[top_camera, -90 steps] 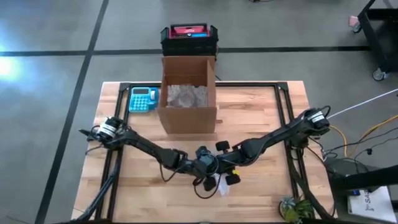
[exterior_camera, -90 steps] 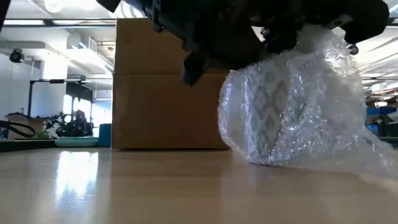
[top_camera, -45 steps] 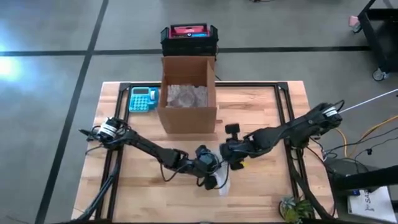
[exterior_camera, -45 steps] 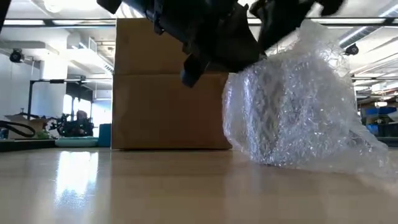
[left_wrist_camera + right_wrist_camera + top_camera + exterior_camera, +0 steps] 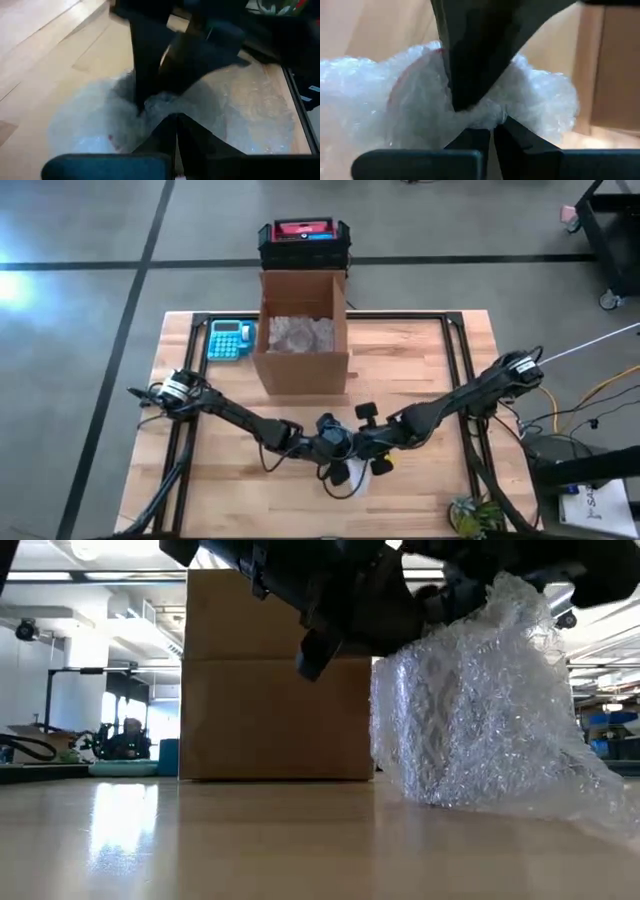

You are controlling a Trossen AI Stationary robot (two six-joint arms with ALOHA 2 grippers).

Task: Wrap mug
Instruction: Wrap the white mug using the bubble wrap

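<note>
The mug is inside a bundle of clear bubble wrap (image 5: 470, 710) that stands on its lower end on the wooden table (image 5: 420, 350), near the front middle (image 5: 352, 478). A faint reddish tint (image 5: 395, 92) shows through the wrap. My left gripper (image 5: 175, 125) and my right gripper (image 5: 492, 131) meet over the bundle's top, tip to tip, both shut on gathered wrap. In the high view the left gripper (image 5: 338, 460) comes from the left and the right gripper (image 5: 370, 450) from the right. My left gripper pinches the gathered bubble wrap at the bundle's top (image 5: 159, 104) between its two fingers, slanting down from the table's left. The bundle stands on the table below the fingers. How many layers it has cannot be seen. My right gripper pinches the same bunched tuft of wrap at the bundle's top (image 5: 487, 111) between its two fingers, slanting down from the table's right, opposite the left gripper's fingers (image 5: 465, 75). The bundle's lower end stays on the table.
An open cardboard box (image 5: 300, 330) with bubble wrap inside stands behind the bundle at the far middle, and a blue calculator (image 5: 230, 340) lies to its left. A dark crate (image 5: 303, 240) sits beyond the table's far edge. A loose skirt of wrap (image 5: 600, 795) trails on the table.
My right gripper went up and toward the far edge, away from the bundle, then came back down onto its top. The wrap over the mug has been gathered thicker: the mug's pattern showed through it a second ago and still shows faintly now.
</note>
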